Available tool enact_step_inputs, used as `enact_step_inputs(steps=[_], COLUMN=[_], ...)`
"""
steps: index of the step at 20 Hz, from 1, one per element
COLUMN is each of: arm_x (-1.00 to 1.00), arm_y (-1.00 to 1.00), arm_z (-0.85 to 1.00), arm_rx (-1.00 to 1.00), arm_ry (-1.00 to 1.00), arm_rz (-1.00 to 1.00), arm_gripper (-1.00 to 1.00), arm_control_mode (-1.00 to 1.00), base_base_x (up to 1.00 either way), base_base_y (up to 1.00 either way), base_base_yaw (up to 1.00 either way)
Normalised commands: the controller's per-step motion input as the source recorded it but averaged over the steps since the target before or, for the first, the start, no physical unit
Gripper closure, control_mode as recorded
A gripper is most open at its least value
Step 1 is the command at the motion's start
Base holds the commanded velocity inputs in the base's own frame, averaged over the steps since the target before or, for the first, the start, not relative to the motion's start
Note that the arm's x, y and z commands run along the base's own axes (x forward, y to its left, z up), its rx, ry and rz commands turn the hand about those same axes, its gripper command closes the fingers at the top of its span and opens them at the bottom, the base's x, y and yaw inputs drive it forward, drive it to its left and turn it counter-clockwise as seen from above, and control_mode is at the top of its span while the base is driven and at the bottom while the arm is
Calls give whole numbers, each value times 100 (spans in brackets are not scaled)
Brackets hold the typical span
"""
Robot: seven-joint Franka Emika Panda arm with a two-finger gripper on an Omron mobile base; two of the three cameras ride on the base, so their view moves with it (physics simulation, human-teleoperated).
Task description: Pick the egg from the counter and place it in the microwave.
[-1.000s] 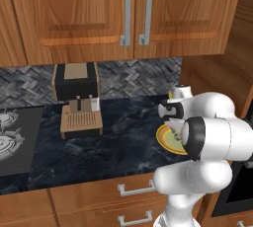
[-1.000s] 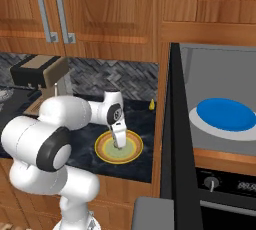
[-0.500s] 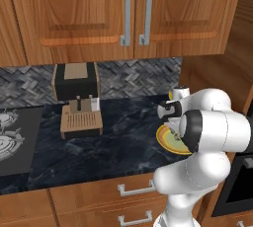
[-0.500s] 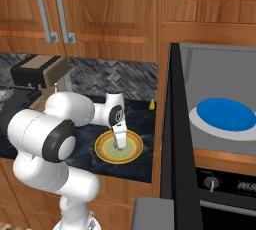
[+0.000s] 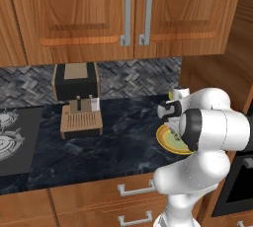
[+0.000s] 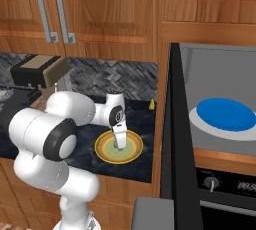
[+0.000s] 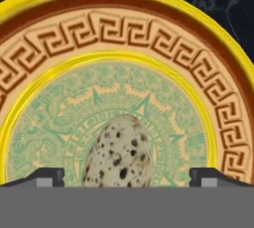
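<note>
Kitchen: wooden cupboards (image 5: 133, 14) hang above a dark marbled counter (image 5: 118, 142) with a grey herringbone wall behind it.
Plate: a yellow-rimmed plate (image 6: 119, 147) with a green patterned middle lies on the counter, just left of the microwave's open black door (image 6: 176, 139).
Egg: a pale, dark-speckled egg (image 7: 121, 157) rests in the middle of the plate; in the hand view it lies between the two dark fingertips (image 7: 47, 176).
Claw: the gripper (image 6: 120, 144) points straight down over the plate's middle, its fingers spread to either side of the egg and not pressing on it, so it is open and holds nothing.
Arm: the white arm (image 6: 75, 111) bends over the counter from the left of the plate.
Microwave: the microwave (image 6: 220, 119) stands open to the right of the plate, with grey inner walls and a blue disc (image 6: 226, 114) on a white turntable.
Yellow item: a small yellow pointed thing (image 6: 151, 104) sits on the counter behind the plate, near the wall.
Coffee machine: a black and tan machine (image 5: 76, 97) stands well to the left of the plate.
Stove: a grey stove top (image 5: 12, 139) lies further left again.
</note>
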Motion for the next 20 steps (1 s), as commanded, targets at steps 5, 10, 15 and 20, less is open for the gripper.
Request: enact_step_inputs(steps=[5,10,15,20], arm_x=[0,1,0,-1], arm_y=[0,0,-2,-3], arm_z=[-4,-6,-5,-4], arm_rx=[0,0,0,0], arm_ry=[0,0,0,-3], arm_rz=[-2,-3,-2,0], arm_gripper=[-100,-100,100,100], arm_control_mode=[-100,-100,-100,-100], base_base_x=[0,0,0,0], base_base_y=[0,0,0,0], base_base_yaw=[0,0,0,0])
